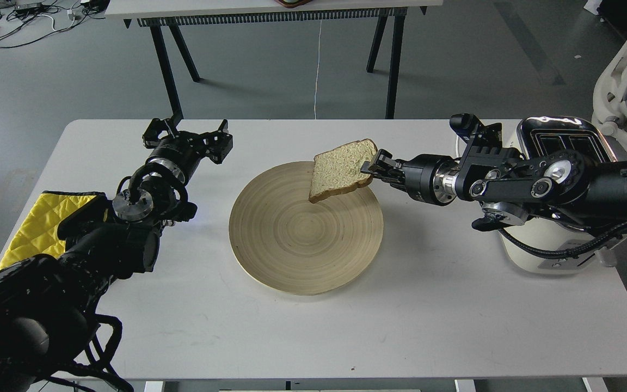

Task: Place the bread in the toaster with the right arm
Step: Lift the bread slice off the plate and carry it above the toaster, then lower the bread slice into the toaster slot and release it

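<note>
At the left of the frame a yellow quilted cloth [36,228] lies on the white table [428,316]. Above it the left tool [191,133] hangs with its fingers spread, holding nothing. In the centre is a round wooden plate [292,256]. Over its upper edge the bread [340,169], pale and speckled with a brown crust, is tilted in the air, its right edge pinched by the right tool [374,166]. At the right stands the cream toaster [553,136] with a chrome top.
</note>
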You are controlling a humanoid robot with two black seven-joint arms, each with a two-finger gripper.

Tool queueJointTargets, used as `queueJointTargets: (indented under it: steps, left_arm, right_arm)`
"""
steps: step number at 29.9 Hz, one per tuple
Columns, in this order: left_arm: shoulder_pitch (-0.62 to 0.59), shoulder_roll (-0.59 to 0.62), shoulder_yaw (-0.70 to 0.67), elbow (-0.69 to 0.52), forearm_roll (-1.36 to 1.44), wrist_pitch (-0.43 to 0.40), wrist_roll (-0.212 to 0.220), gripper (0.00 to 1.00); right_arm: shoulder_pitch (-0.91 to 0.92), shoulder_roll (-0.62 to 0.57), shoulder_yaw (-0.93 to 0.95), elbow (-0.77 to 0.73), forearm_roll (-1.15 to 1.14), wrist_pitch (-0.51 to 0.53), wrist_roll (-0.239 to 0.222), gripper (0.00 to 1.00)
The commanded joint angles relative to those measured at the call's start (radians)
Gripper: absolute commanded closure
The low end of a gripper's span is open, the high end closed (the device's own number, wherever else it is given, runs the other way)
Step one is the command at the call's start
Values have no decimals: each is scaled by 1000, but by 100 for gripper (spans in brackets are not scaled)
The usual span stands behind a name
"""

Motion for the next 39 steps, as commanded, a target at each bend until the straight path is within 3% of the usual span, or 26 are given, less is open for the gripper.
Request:
queueJointTargets:
  steps: [1,12,20,29,34,39]
  left_arm:
    - [0,0,0,0,0,0,0,0]
    - [0,0,0,0,1,0,0,0]
    - [0,0,0,0,1,0,0,0]
    - [0,0,0,0,0,0,0,0]
    - [0,1,0,0,0,0,0,0]
    - [0,0,0,0,0,0,0,0]
  right_arm:
    - [83,-74,-1,39,1,0,0,89]
    - [444,-302,-171,146,-51,12,0,89]
    - [674,-433,-378,207,-302,9,0,89]
    - [840,-447,-694,312,-387,9,3,89]
    - [909,-443,-854,367,-389,13,43,88]
    - [937,-438,-949,425,-389,14,53,88]
